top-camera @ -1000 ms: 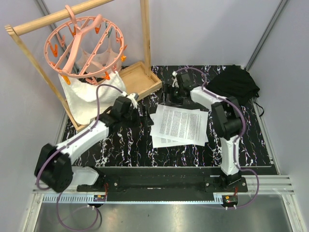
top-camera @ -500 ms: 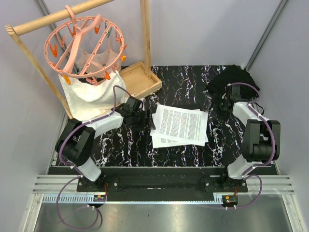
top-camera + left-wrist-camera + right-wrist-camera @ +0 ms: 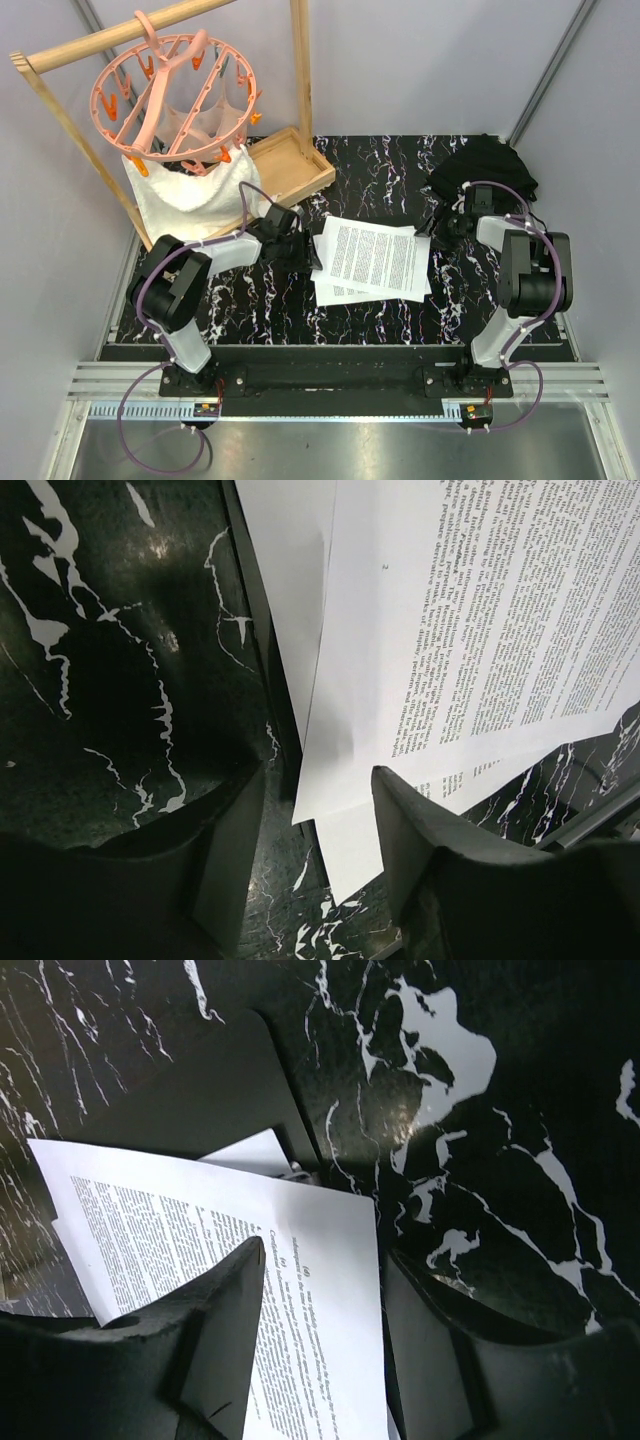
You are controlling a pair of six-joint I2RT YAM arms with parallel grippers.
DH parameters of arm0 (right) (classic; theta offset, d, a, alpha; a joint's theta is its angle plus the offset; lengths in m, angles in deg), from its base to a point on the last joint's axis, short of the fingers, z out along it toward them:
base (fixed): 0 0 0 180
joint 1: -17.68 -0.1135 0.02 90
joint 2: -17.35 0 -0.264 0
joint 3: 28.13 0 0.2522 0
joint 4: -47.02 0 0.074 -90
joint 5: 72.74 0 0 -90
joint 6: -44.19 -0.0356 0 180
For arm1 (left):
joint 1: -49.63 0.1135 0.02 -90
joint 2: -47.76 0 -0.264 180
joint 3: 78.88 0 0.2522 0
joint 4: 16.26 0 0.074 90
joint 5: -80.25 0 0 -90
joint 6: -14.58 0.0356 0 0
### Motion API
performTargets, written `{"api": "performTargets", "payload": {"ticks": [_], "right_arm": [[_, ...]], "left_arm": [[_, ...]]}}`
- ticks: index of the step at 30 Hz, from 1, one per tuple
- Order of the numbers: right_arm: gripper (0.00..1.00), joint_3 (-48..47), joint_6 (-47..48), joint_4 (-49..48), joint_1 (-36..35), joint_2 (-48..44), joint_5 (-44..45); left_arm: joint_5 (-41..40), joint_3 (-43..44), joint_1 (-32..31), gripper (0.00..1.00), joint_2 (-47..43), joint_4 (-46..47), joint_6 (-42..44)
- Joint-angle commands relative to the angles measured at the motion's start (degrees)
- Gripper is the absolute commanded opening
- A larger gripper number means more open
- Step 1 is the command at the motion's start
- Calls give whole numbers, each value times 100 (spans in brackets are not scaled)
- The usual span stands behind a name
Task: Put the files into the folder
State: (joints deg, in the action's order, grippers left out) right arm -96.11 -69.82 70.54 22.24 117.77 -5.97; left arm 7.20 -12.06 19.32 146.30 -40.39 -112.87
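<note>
The files [image 3: 372, 258] are several white printed sheets fanned out at the table's middle. They lie on the folder [image 3: 200, 1090], a matte black board with a rounded corner that shows past the sheets in the right wrist view. In the left wrist view only a thin dark edge of the folder [image 3: 280, 715] shows. My left gripper [image 3: 300, 252] is low at the sheets' left edge. It [image 3: 315, 855] is open, with the files' [image 3: 480, 610] corners between its fingers. My right gripper [image 3: 436, 226] is at their right edge. It [image 3: 325, 1340] is open astride the top sheet [image 3: 330, 1260].
A wooden rack [image 3: 55, 100] at the back left carries a pink clip hanger [image 3: 170, 85] and a white cloth [image 3: 185, 195]. A wooden tray [image 3: 285, 165] sits beside it. A black fabric bundle [image 3: 490, 170] lies at the back right, just behind the right arm.
The right gripper swung from behind the sheets round to their right edge. The left arm folded back, lowering its gripper at their left edge. Both pairs of jaws stand narrower than before.
</note>
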Motion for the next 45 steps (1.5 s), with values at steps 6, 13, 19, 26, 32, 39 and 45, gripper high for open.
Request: {"api": "performTargets", "payload": {"ticks": [6, 13, 19, 26, 32, 39, 45], "right_arm": [[40, -151, -77, -607, 19, 250, -323], [24, -238, -104, -677, 19, 197, -525], [15, -335, -60, -668, -16, 118, -640], [9, -467, -42, -633, -148, 188, -736], [3, -853, 177, -414, -376, 346, -1008], [0, -1416, 879, 323, -605, 829, -1588], [0, -1548, 1012, 387, -605, 997, -1642]], "left_arm": [[80, -305, 25, 37, -291, 307, 36], [256, -480, 25, 22, -476, 395, -8], [344, -752, 33, 15, -722, 492, -95], [528, -885, 7, 8, -1065, 598, -236], [696, -981, -37, 0, -1258, 615, -385], [678, -1350, -72, 24, -1741, 501, -473], [555, -1614, -107, 45, -2023, 405, -412]]}}
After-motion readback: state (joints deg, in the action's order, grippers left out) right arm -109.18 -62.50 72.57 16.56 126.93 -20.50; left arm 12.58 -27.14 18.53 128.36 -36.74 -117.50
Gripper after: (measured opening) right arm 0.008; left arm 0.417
